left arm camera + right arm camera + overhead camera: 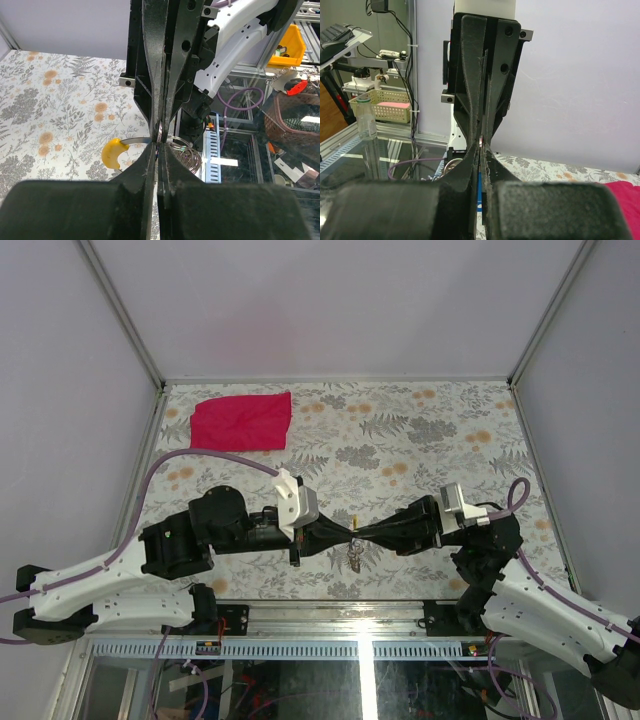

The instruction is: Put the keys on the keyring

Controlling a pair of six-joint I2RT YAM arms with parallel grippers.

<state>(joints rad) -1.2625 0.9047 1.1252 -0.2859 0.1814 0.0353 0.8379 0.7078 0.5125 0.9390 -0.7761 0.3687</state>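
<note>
Both grippers meet tip to tip above the near middle of the table, the left gripper coming from the left and the right gripper from the right. The keyring is pinched edge-on where the tips meet, and its chain hangs coiled below. A metal loop with a yellow grip sticks out on the far side, its curved wire running into the pinch point. In its own view the left gripper is shut. So is the right gripper, with a blue strip showing between its fingers. Any keys are hidden.
A red cloth lies flat at the table's far left. White walls close in the back and sides. Off the near edge are a metal frame with cables, a yellow bin and a wire basket.
</note>
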